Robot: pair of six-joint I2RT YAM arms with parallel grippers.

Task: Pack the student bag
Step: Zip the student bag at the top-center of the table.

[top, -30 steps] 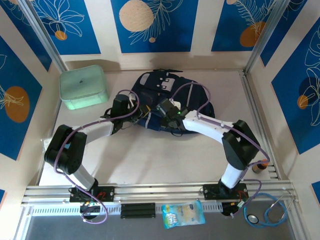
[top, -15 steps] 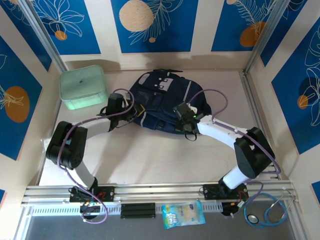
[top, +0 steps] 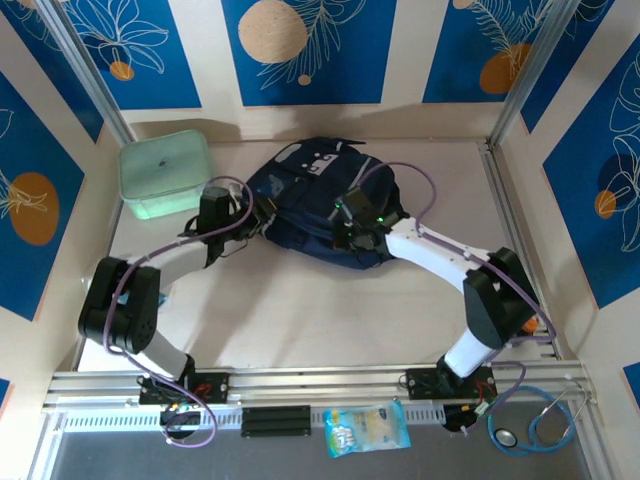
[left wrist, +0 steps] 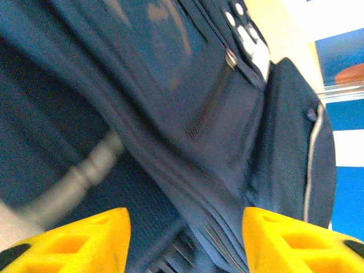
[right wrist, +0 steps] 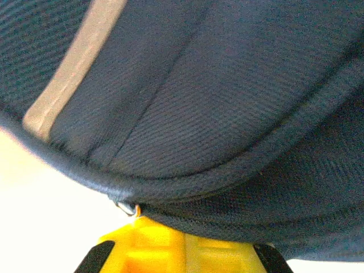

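The student bag (top: 312, 190) lies toward the back middle of the table (top: 300, 310), with its white patches (top: 318, 160) on the far side and the mint green box (top: 165, 178) just beside it to the left. Both arms reach in to it from the near edge. The left gripper (top: 262, 215) sits at the bag's left edge. In the left wrist view its 2 yellow fingers (left wrist: 85, 239) stand wide apart, clamping nothing, with the navy fabric, a mesh panel and a grey strap (left wrist: 85, 173) filling the space beyond them. The right gripper (top: 342, 232) rests at the bag's near side, over the dark fabric. In the right wrist view 2 yellow fingers show, closed together, under a folded seam of the bag, right by a small metal ring (right wrist: 126, 207) and below a pale stripe (right wrist: 74, 68). This gripper is almost shut, but it cannot be told whether it grips the fabric. A snack packet (top: 367, 428) and a stethoscope (top: 535, 425) lie in front of the rail.
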